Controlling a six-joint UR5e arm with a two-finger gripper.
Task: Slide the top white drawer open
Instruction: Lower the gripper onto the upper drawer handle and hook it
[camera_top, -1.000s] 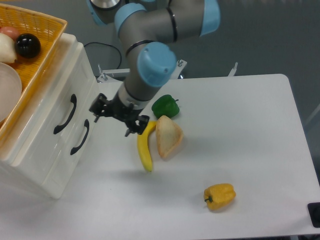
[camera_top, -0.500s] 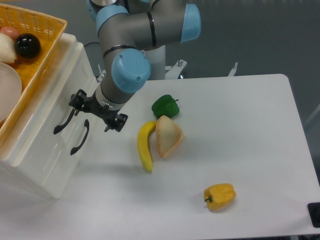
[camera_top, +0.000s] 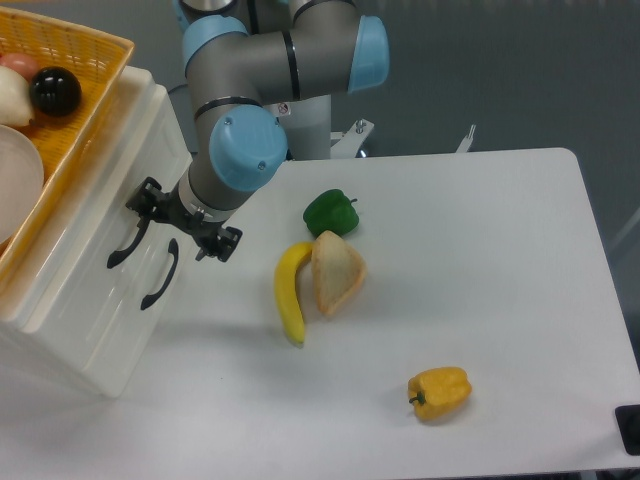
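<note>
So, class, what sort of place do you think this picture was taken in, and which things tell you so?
Most likely a robotics lab set up for practice tasks. A robot arm works at a plain white table, beside a small white cabinet, with a banana and yellow pepper laid out like props.

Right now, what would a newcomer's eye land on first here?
The grey-and-blue arm's gripper, jaws open, at the top white drawer's black handle on the left. Then the banana beside a pale wedge mid-table, and the yellow pepper alone near the front.
</note>
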